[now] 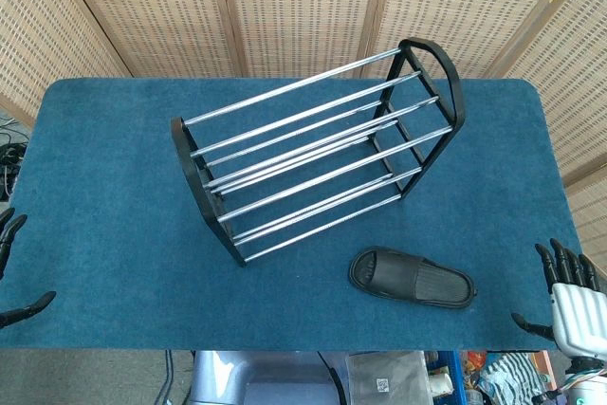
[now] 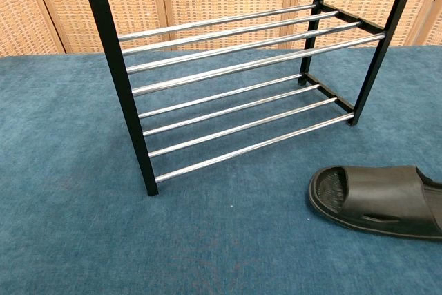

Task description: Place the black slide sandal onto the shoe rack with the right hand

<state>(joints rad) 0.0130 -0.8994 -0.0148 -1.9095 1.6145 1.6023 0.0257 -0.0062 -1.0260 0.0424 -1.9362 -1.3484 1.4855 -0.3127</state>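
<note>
— What have we got on the table [image 1: 114, 187]?
— A matte black rubber sandal [image 1: 412, 278], smooth strap, lying flat near the front edge on blue carpet-like cloth, just in front of the rack [image 1: 313, 149] with chrome rods.
— Its direction?
— Long axis runs left-right, open toe leftward.
— Our hands?
— Right hand [image 1: 569, 293] released, fingers spread, well apart from it; left hand [image 1: 14, 272] also empty.

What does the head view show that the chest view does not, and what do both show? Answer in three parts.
Only the head view shows the two hands: the left hand at the table's left edge and the right hand at its right edge, both holding nothing with fingers apart. It also shows the whole blue table. Only the chest view shows the sandal's ribbed footbed close up. Both show the shoe rack standing empty and the black slide sandal lying on the table in front of it.
</note>
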